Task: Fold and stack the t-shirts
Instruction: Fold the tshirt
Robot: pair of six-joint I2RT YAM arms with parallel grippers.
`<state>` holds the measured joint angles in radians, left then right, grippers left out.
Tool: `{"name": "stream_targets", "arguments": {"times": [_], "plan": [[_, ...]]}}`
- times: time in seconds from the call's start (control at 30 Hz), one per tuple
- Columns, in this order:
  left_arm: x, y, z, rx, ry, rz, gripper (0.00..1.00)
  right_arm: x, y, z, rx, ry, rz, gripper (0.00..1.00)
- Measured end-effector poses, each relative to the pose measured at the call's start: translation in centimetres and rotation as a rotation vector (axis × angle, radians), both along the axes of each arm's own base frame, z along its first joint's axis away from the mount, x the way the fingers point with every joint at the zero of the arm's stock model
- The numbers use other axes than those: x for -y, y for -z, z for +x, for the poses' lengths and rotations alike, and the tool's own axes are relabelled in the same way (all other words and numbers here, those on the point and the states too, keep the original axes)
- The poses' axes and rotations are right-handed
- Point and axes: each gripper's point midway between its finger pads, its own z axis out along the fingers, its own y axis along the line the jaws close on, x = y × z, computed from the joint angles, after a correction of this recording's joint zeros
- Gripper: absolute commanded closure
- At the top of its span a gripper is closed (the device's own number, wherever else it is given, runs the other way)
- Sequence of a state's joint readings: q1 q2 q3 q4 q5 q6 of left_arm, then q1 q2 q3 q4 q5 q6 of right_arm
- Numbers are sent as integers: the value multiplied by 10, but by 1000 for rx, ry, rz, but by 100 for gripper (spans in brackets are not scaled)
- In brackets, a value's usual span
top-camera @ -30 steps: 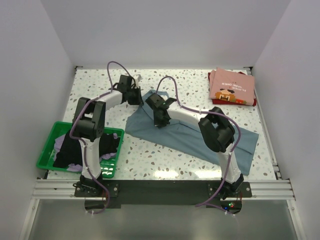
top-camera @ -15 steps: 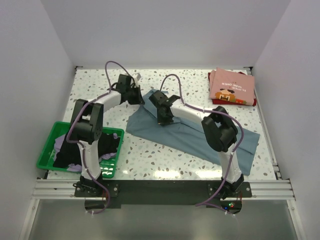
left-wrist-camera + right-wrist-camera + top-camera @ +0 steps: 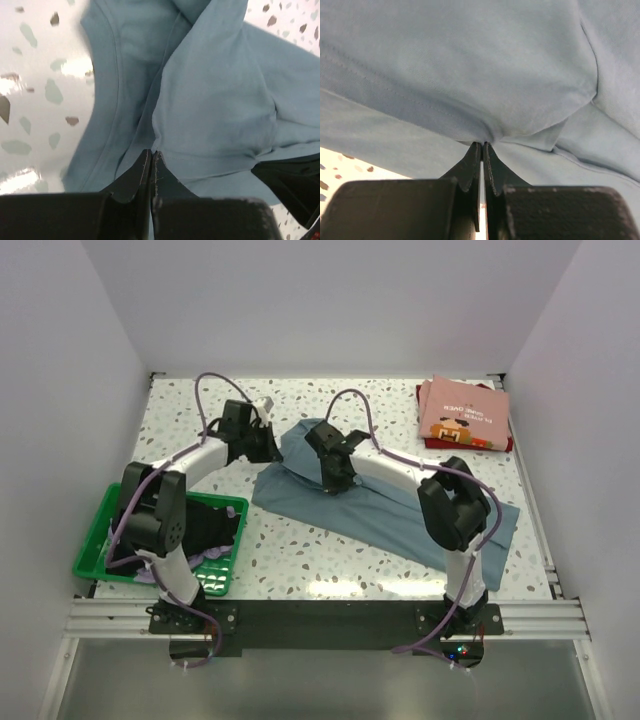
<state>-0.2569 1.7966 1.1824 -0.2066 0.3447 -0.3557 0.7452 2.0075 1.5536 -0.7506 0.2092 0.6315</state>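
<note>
A dusty grey-blue t-shirt [image 3: 390,510] lies spread across the middle of the table. My left gripper [image 3: 272,446] is shut on its upper left edge; the left wrist view shows the cloth [image 3: 210,100] pinched at the closed fingertips [image 3: 151,152]. My right gripper [image 3: 335,480] is shut on a fold of the same shirt [image 3: 470,65], the cloth bunched at its tips [image 3: 482,145]. A folded pink t-shirt with a small print [image 3: 463,414] lies on a folded dark red one [image 3: 424,392] at the back right. Black [image 3: 215,525] and lavender [image 3: 215,556] shirts lie in the basket.
A green plastic mesh basket [image 3: 95,530] stands at the front left beside the left arm's base. The speckled table [image 3: 320,560] ends at white walls on the left, back and right. Purple cables loop above both arms.
Both grippers, shut on the grey-blue shirt, have shifted. The left one moved up and slightly toward me, the right one to the right, drawing the shirt's upper left part out.
</note>
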Motion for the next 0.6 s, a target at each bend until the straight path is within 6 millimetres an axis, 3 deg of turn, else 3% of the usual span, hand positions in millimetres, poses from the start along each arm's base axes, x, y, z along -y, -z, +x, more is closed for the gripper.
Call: {"name": "stream_targets", "arguments": {"times": [0.27, 0.6], "plan": [[-11, 3, -42, -54, -2, 19, 100, 7, -1, -20, -42, -22, 16, 100], [-15, 3, -75, -78, 12, 21, 100, 12, -2, -34, -63, -41, 42, 100]]}}
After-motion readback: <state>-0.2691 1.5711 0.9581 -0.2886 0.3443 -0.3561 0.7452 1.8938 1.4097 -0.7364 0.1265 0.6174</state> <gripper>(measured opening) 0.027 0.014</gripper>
